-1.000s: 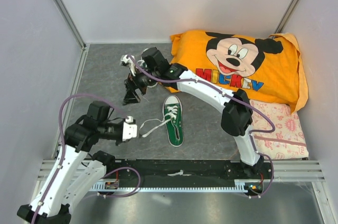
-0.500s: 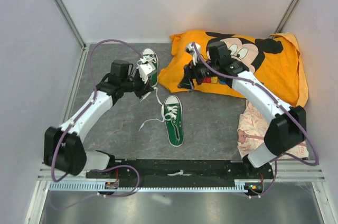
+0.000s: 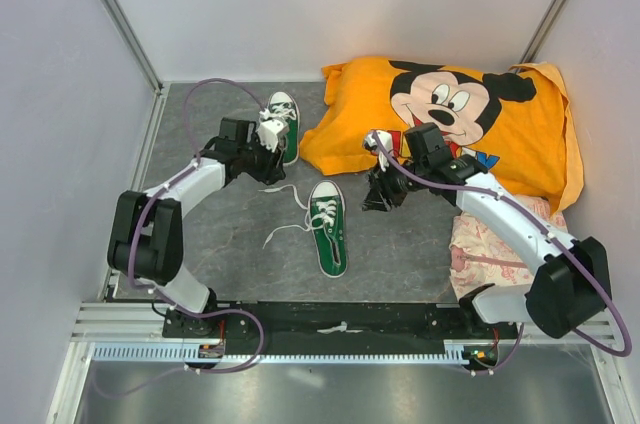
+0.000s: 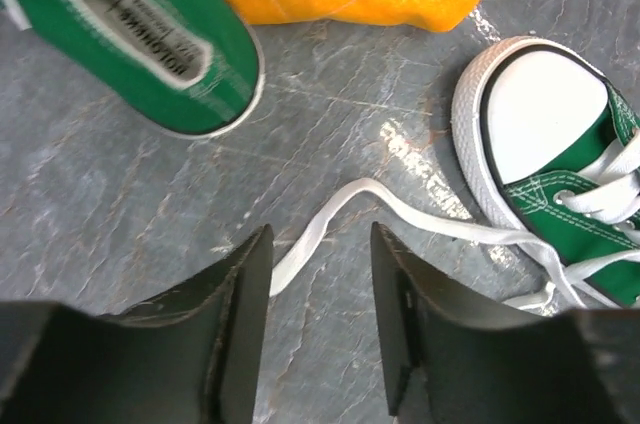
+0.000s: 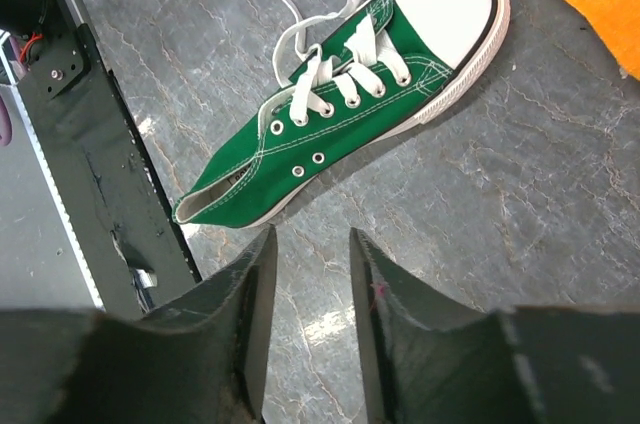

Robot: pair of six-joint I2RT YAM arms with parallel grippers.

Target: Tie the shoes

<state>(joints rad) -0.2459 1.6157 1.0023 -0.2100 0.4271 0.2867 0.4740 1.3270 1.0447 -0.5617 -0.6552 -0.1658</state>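
Two green shoes lie on the grey floor. One shoe (image 3: 328, 229) sits mid-floor, toe pointing away, with its white laces (image 3: 285, 234) loose and untied. The other shoe (image 3: 284, 116) lies at the back beside the pillow, and its heel (image 4: 130, 34) shows in the left wrist view. My left gripper (image 3: 270, 166) (image 4: 320, 234) hovers between the two shoes, open. A loose lace (image 4: 340, 206) lies on the floor and runs under one finger. My right gripper (image 3: 378, 200) (image 5: 312, 236) hangs open over bare floor, just right of the middle shoe (image 5: 340, 124).
The orange Mickey pillow (image 3: 450, 124) fills the back right, with its corner close to both shoes. A pink patterned cloth (image 3: 510, 244) lies at the right. The black mounting rail (image 3: 340, 319) runs along the near edge. Grey walls close in the left and back.
My left gripper has opened from shut and now stands over the loose lace. My right gripper has moved off the pillow's edge toward the near side and its jaws have narrowed.
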